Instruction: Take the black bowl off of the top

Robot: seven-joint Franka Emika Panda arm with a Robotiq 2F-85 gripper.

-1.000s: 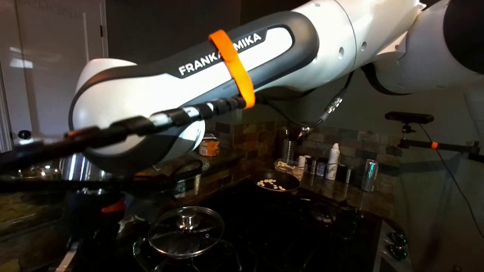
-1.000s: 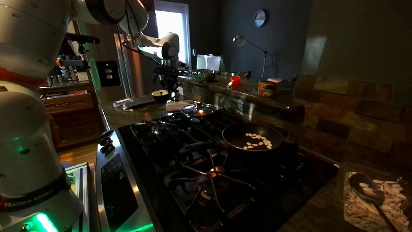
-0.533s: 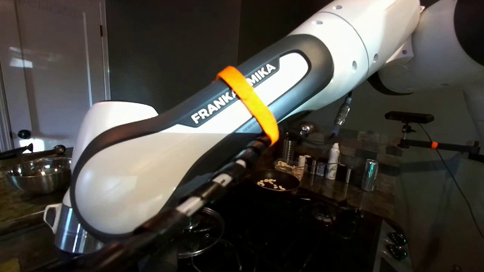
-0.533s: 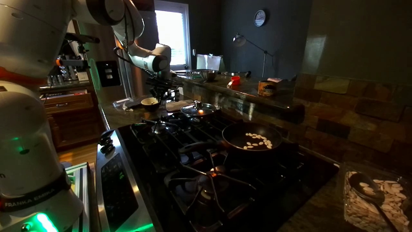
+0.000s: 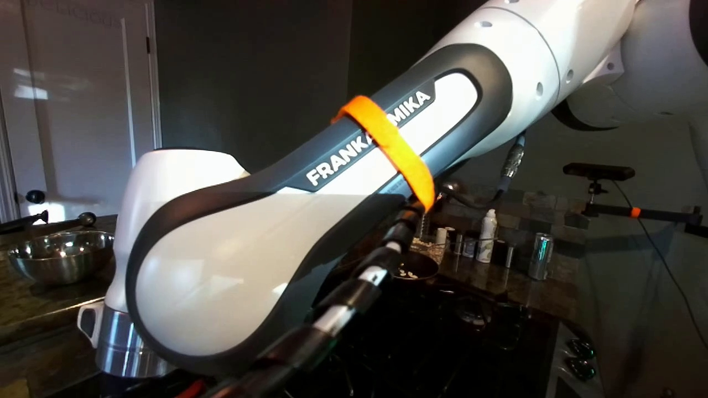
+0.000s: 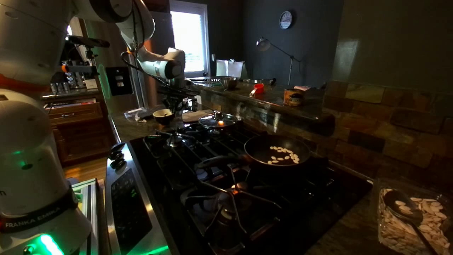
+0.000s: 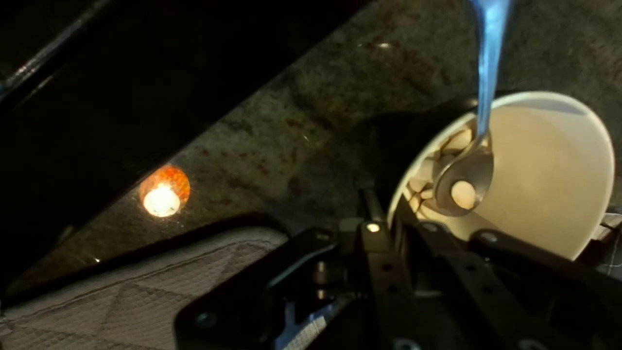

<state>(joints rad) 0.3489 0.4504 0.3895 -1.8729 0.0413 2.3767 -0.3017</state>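
The black bowl [image 6: 162, 117], dark outside and pale inside, is at the counter beyond the stove in an exterior view. I cannot tell whether it touches the counter. In the wrist view the bowl [image 7: 544, 165] holds white beans and a metal spoon [image 7: 487, 63], whose handle sticks out over the rim. My gripper [image 7: 387, 209] is shut on the bowl's rim, one finger inside and one outside. My gripper [image 6: 177, 106] also shows just right of the bowl in an exterior view. The bowl is hidden behind the arm in an exterior view.
A glass lid [image 6: 217, 120] and a pan [image 6: 277, 150] with white beans stand on the stove [image 6: 219, 198]. A grey cloth pad [image 7: 146, 291] lies beside the gripper. A steel bowl [image 6: 229, 83], a red cup [image 6: 258, 89] and a can [image 6: 293, 97] stand on the raised ledge.
My gripper and the bowl have come down towards the counter and shifted left in an exterior view, mostly in the first half second. The bowl stays in the gripper.
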